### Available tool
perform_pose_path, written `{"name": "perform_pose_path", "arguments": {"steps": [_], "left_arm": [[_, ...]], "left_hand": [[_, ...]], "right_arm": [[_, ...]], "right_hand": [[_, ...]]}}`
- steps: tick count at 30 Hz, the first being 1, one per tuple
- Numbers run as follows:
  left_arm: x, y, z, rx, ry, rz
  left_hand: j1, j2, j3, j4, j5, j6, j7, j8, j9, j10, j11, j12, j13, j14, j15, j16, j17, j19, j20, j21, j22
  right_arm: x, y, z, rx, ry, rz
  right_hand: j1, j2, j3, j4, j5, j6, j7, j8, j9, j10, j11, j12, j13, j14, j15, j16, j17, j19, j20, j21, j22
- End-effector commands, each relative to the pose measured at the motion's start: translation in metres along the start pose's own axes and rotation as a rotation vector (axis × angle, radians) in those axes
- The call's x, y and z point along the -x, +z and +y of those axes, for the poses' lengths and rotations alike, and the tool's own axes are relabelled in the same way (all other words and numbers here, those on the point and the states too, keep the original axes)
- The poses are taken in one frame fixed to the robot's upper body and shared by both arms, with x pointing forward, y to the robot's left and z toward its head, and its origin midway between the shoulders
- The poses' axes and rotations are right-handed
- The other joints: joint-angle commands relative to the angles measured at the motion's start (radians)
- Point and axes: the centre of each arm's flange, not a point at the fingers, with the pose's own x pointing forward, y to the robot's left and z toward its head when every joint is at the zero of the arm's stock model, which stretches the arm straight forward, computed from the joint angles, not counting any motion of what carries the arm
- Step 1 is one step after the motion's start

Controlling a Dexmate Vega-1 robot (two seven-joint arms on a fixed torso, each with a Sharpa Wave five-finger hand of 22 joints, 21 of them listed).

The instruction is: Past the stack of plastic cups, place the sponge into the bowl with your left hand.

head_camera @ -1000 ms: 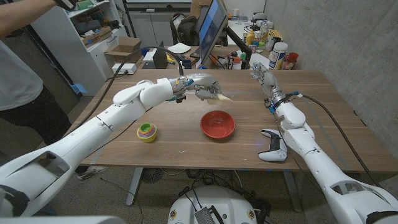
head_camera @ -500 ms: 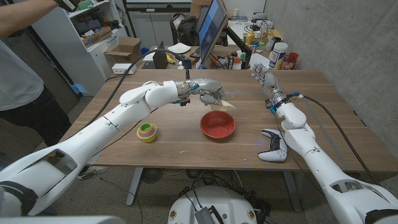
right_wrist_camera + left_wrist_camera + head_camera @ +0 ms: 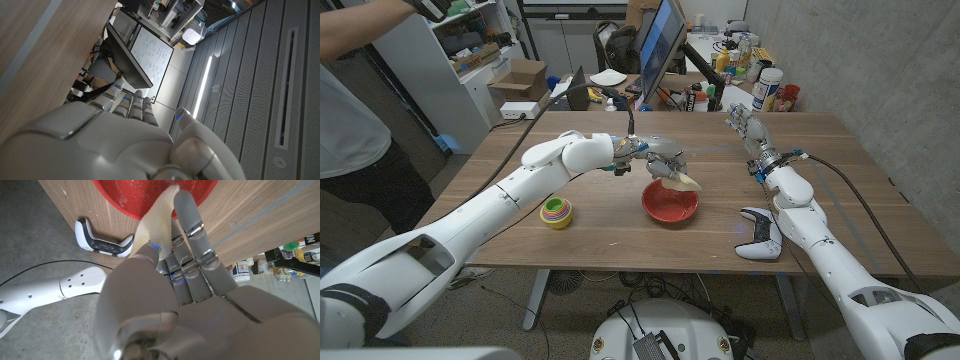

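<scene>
My left hand (image 3: 660,161) hovers over the far rim of the red bowl (image 3: 669,203) and grips a pale yellow sponge (image 3: 682,180) that hangs down toward the bowl. In the left wrist view the sponge (image 3: 152,216) sits between my fingers (image 3: 192,227) and thumb, with the red bowl (image 3: 130,197) just beyond it. The stack of coloured plastic cups (image 3: 556,212) stands on the table to the left of the bowl, under my left forearm. My right hand (image 3: 744,127) is raised at the far right of the table, fingers extended, holding nothing.
A white game controller (image 3: 760,239) lies near the front right edge, also seen as the controller (image 3: 104,241) in the left wrist view. Bottles, jars and a monitor (image 3: 660,45) crowd the space behind the table. A person stands at the left edge.
My left hand has carried the sponge rightward and down, from behind the bowl to just above its far rim. The right arm has stayed put.
</scene>
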Motion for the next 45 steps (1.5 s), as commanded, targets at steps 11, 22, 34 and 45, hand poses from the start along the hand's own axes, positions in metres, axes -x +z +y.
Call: {"name": "perform_pose_path", "arguments": {"steps": [11,22,34,45], "left_arm": [[-0.016,0.002,-0.017,-0.095,-0.173,0.063],[-0.022,0.006,-0.024,-0.17,-0.227,0.087],[-0.024,0.006,-0.025,-0.195,-0.232,0.1],[-0.021,0.008,-0.027,-0.3,-0.192,0.133]], "left_hand": [[-0.004,0.01,0.015,0.015,0.006,0.048,0.016,-0.001,0.003,0.119,-0.116,-0.012,0.005,0.17,-0.146,-0.001,0.007,-0.114,-0.031,0.017,0.001],[-0.005,0.009,0.017,0.014,0.007,0.049,0.014,-0.004,0.003,0.12,-0.115,-0.016,0.009,0.168,-0.147,-0.002,0.008,-0.121,-0.032,0.025,-0.001],[-0.006,0.01,0.019,0.014,0.007,0.042,0.005,-0.009,0.004,0.119,-0.124,-0.02,0.014,0.165,-0.149,-0.004,0.01,-0.131,-0.029,0.033,-0.003],[-0.072,-0.003,-0.003,0.049,-0.004,0.023,-0.002,-0.018,0.007,0.111,-0.126,-0.037,0.008,0.14,-0.136,-0.017,0.008,-0.141,-0.022,0.046,-0.008]], "right_arm": [[0.003,-0.008,-0.006,-0.008,-0.01,0.012],[0.003,-0.009,-0.009,-0.01,-0.012,0.008],[0.003,-0.011,-0.01,-0.014,-0.008,0.011],[0.0,-0.013,-0.01,-0.017,-0.009,0.012]], "right_hand": [[0.005,0.031,-0.006,-0.001,0.006,0.005,0.002,0.001,0.004,0.009,-0.003,0.0,0.004,0.005,-0.004,0.002,0.0,0.006,-0.026,-0.001,0.005],[0.006,0.032,-0.006,-0.001,0.006,0.004,0.002,0.001,0.004,0.008,-0.002,0.0,0.004,0.006,-0.003,0.002,0.0,0.005,-0.025,-0.001,0.005],[0.006,0.033,-0.006,-0.001,0.006,0.004,0.002,0.001,0.004,0.008,-0.003,0.0,0.004,0.005,-0.004,0.001,0.0,0.006,-0.025,-0.001,0.005],[0.007,0.034,-0.006,-0.001,0.006,0.005,0.002,0.001,0.004,0.009,-0.003,0.001,0.004,0.007,-0.006,0.002,0.0,0.006,-0.025,-0.001,0.005]]}}
